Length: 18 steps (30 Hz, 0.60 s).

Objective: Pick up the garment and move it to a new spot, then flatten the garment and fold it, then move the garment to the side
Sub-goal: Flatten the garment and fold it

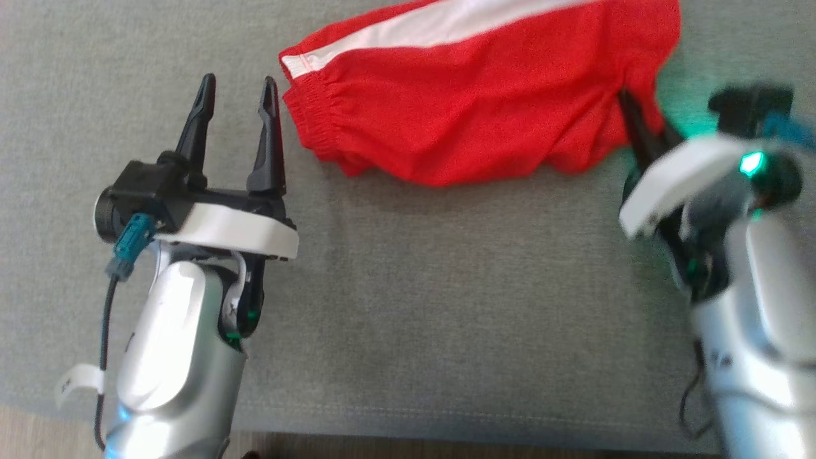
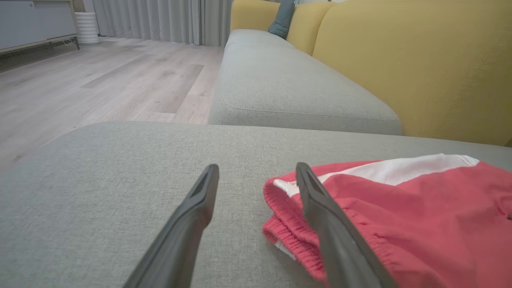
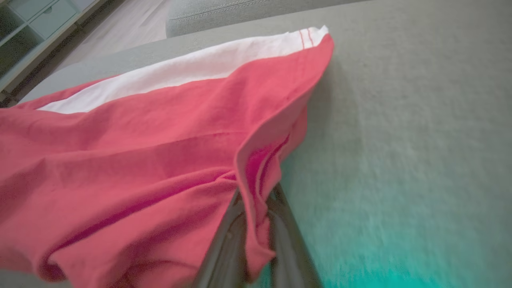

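Red garment (image 1: 484, 115) lies with hem edge (image 3: 276, 120) pinched in right pincer (image 3: 256, 192), left pincer (image 1: 238, 83) spread beside waistband (image 1: 312, 121).

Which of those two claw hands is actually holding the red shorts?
The right gripper: its two fingers are pinched shut on a fold at the edge of the red garment. The left gripper stands open beside the waistband end, holding nothing.

I'm in a home living room: a grey sofa seat (image 2: 280, 92) stretches ahead at twelve o'clock, yellow back cushions (image 2: 400, 60) at two, pale wood floor (image 2: 100, 80) at ten, long curtains (image 2: 152, 20) and a low cabinet (image 2: 32, 20) at eleven.
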Motion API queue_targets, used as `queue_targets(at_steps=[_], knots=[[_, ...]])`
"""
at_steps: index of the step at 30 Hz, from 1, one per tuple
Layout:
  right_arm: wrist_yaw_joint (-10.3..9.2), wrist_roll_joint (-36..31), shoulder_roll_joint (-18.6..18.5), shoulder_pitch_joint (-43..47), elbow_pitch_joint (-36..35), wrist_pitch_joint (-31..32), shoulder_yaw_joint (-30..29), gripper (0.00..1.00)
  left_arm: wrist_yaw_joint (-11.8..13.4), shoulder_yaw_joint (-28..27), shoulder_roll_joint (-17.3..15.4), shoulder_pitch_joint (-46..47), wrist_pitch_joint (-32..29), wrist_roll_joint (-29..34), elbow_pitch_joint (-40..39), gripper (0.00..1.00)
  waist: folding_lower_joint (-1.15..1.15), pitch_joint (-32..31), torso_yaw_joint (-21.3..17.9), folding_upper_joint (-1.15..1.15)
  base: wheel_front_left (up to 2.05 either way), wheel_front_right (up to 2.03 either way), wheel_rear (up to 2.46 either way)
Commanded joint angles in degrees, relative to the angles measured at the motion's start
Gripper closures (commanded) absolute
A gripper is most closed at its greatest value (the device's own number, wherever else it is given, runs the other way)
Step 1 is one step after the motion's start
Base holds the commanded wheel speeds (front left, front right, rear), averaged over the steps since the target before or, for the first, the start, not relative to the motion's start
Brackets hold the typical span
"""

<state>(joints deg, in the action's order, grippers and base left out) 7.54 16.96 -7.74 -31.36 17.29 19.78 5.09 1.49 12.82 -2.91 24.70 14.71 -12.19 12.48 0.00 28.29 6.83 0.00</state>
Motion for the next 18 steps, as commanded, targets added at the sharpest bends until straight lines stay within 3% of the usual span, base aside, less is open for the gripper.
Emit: queue_targets(at_steps=[1,8,18], knots=[[-0.05,-0.4,1.3,4.0,-2.2,-0.5,0.4,1.00,-0.2,-2.1,-0.7,-0.7,0.3,0.5,-1.8,0.00,0.00,-1.0,-0.9,0.00,0.00,0.00,0.00],[-0.05,0.4,4.2,16.1,-9.9,-4.2,-4.0,1.00,-0.5,-1.8,-1.1,-3.6,0.3,1.0,-1.3,0.00,0.00,-4.1,-3.0,0.00,0.00,0.00,0.00],[-0.05,1.3,4.7,19.3,-9.0,-5.9,-8.0,1.00,-0.7,-0.4,-1.3,-5.5,-0.2,0.8,-1.0,0.00,0.00,-6.6,-3.2,0.00,0.00,0.00,0.00]])
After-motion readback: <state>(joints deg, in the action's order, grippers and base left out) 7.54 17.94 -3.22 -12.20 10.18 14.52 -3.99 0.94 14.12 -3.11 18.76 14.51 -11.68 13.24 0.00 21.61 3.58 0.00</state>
